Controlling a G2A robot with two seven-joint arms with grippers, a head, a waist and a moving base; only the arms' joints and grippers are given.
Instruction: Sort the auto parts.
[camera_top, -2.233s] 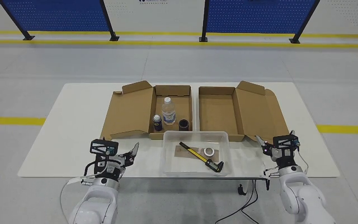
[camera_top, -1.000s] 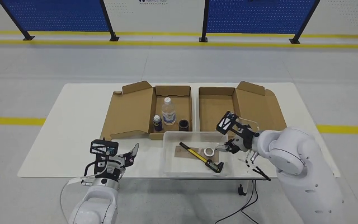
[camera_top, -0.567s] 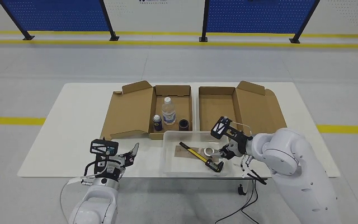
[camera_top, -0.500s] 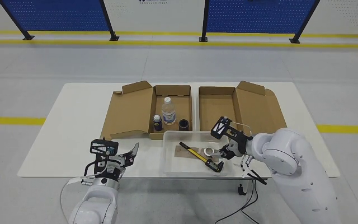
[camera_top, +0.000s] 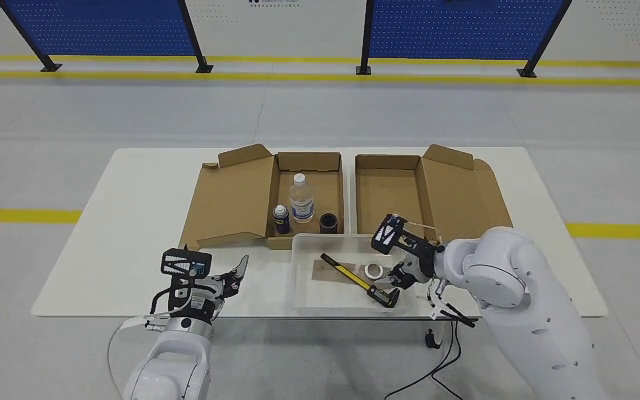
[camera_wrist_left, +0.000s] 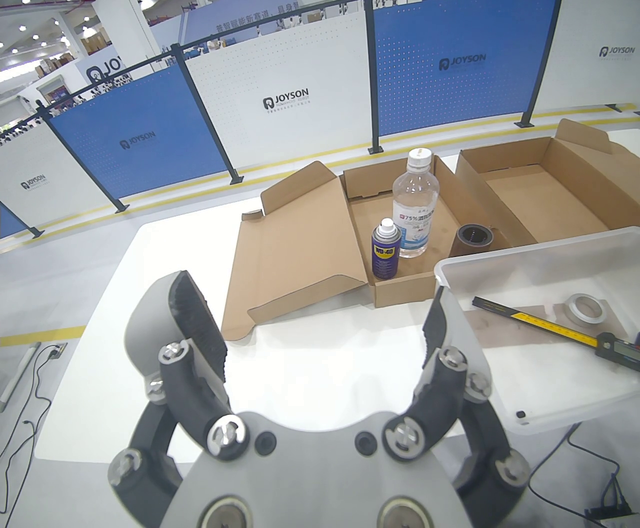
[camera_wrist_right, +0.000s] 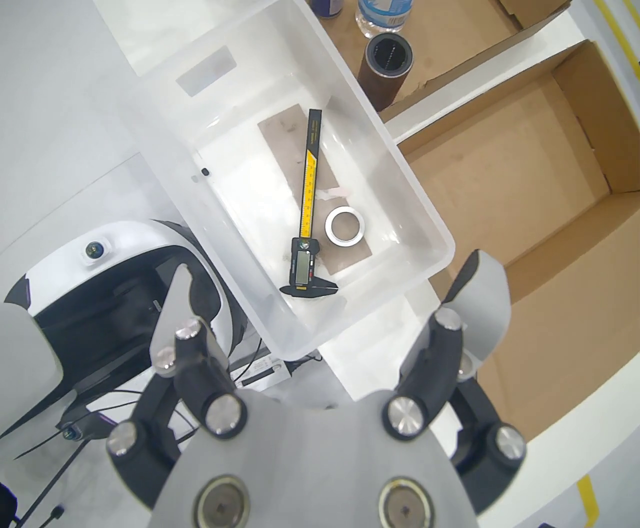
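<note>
Top view, and the parts waiting to be sorted are in a clear plastic bin (camera_top: 350, 237) at the near edge of the white table (camera_top: 120, 230). Inside lies a digital caliper (camera_top: 355, 277), a long, thin black beam with a yellow scale strip and a chunky black readout head at one end, set on a slant across the bin floor. Just beside its head end sits a metal ring (camera_top: 374, 270), flat, silvery and smooth.

Over on the right wrist view, the right gripper (camera_wrist_right: 331, 267) hangs above the bin's right end. Its jaws are spread wide with nothing between them, and the caliper head and ring are right below.

Behind the bin are two open cardboard boxes, brown and matte, flaps folded out. The left box (camera_top: 240, 200) holds a clear bottle (camera_top: 301, 197) with a white cap, a small blue spray can (camera_top: 281, 218) and a dark hollow cylinder (camera_top: 328, 222), all upright. The right box (camera_top: 385, 200) sits just beside it.

The left gripper (camera_wrist_left: 310, 290) is at the table's near left edge, well apart from the bin. Its ribbed black pads are spread wide and grip nothing.
</note>
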